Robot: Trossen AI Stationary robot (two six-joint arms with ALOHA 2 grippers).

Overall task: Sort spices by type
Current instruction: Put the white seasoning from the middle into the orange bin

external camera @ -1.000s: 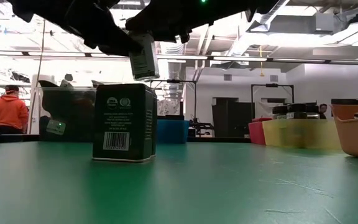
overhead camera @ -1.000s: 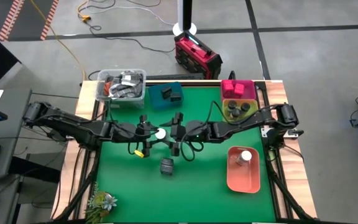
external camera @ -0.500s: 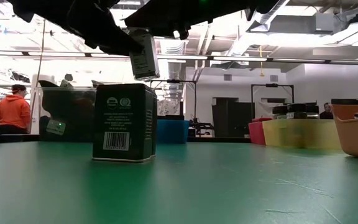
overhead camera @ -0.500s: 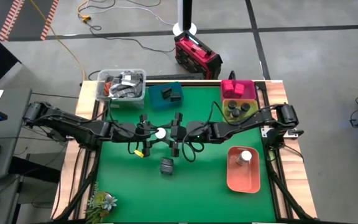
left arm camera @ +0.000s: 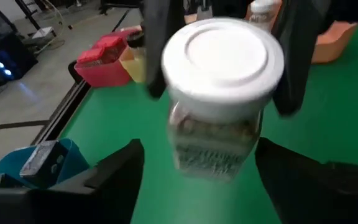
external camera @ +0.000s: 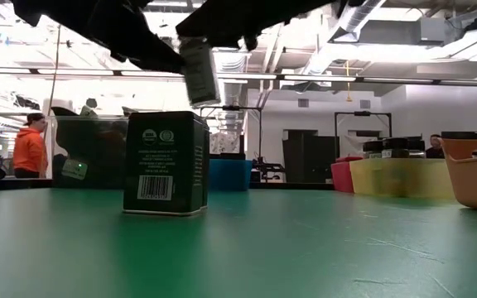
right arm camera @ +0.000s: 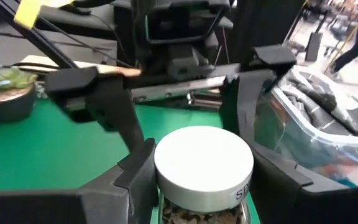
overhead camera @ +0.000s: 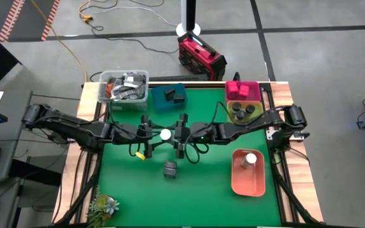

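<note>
A small jar with a white cap (overhead camera: 165, 133) hangs above the table's middle between my two grippers; in the low view the jar (external camera: 199, 70) is slightly tilted. My right gripper (overhead camera: 181, 135) is shut on it from the right. My left gripper (overhead camera: 146, 136) stands open at the jar's left, its fingers (left arm camera: 120, 168) on either side of the jar without touching. A dark grey tin (overhead camera: 170, 169) stands upright on its base on the green mat, nearer the front edge. My right gripper pinches the jar's sides just under the white cap (right arm camera: 166, 196) between its two fingers (right arm camera: 135, 177). It comes in about level from the table's right. The jar is lifted clear of the mat, cap up and a little tilted.
At the far edge stand a clear tub of grey clutter (overhead camera: 124, 87), a teal tray (overhead camera: 170, 96) with dark tins, a pink tray (overhead camera: 243, 90) with magenta boxes and a yellow tray (overhead camera: 244, 111) with dark-lidded jars. A salmon tray (overhead camera: 248, 177) at the right holds another white-capped jar. A person walks far behind.
My right gripper has shut on the jar, then my left gripper has opened and let go of it. Both arms have stayed where they were. The jar has tipped a little and stays lifted above the mat.
</note>
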